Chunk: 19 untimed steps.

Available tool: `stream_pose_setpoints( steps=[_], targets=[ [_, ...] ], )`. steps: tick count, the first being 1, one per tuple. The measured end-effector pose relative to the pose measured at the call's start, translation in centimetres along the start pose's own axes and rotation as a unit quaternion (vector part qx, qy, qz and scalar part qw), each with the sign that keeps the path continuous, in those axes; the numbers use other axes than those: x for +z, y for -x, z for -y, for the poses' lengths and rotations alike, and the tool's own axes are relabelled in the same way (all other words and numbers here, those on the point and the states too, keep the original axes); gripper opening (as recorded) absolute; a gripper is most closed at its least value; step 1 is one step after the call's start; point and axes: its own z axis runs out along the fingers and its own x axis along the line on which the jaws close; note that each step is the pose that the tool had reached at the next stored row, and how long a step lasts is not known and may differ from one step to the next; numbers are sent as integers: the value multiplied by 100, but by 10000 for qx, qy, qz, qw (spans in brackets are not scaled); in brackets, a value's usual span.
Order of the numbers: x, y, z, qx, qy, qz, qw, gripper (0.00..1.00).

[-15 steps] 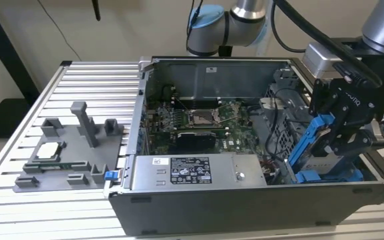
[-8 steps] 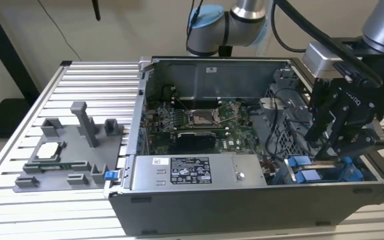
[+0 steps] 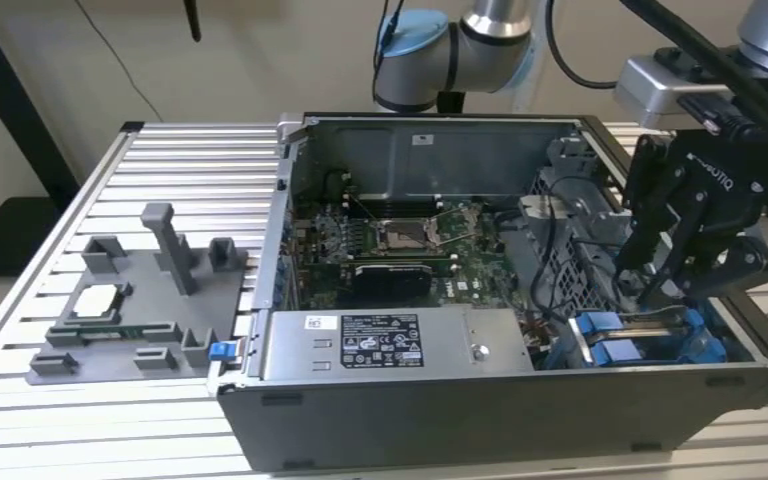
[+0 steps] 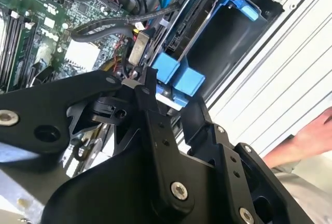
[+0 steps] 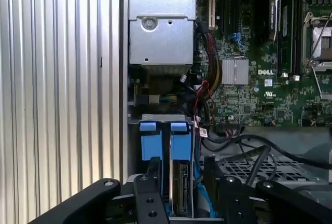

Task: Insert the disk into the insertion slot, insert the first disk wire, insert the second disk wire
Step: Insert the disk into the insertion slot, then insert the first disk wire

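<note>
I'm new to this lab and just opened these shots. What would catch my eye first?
The open computer case on the slatted table strikes first, its green motherboard laid bare. At the exterior view's right, the robot's black hand hangs inside the case, just above bright blue tabs.

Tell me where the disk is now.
The disk sits in the drive cage at the exterior view's right, beside the power supply and beneath the gripper.

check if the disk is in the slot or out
In. The disk stands on edge inside the insertion slot, its blue carrier tabs at the cage's edge; the claw hangs open over it.
</note>
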Motion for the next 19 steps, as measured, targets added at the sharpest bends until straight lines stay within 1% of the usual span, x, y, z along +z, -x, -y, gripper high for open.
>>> stream_pose_setpoints(
  steps=[2, 3, 4, 8, 9, 12, 13, 14, 19],
  targets=[
    [-24, 33, -2, 0, -6, 0, 10000, 100],
    [-29, 53, -3, 1, -15, 0, 10000, 100],
    [-31, 74, -4, 1, -33, 1, 10000, 100],
    [-35, 157, -6, 0, -164, 7, 9999, 100],
    [-52, 171, -6, 0, -176, 6, 9998, 100],
    [-130, 191, -10, -1, -186, 8, 9998, 100],
    [-135, 195, -11, -1, -192, 9, 9998, 100],
    [-134, 201, -12, 0, -210, 10, 9998, 100],
    [-114, 279, -10, -19, -368, 11, 9993, 100]
  ],
)
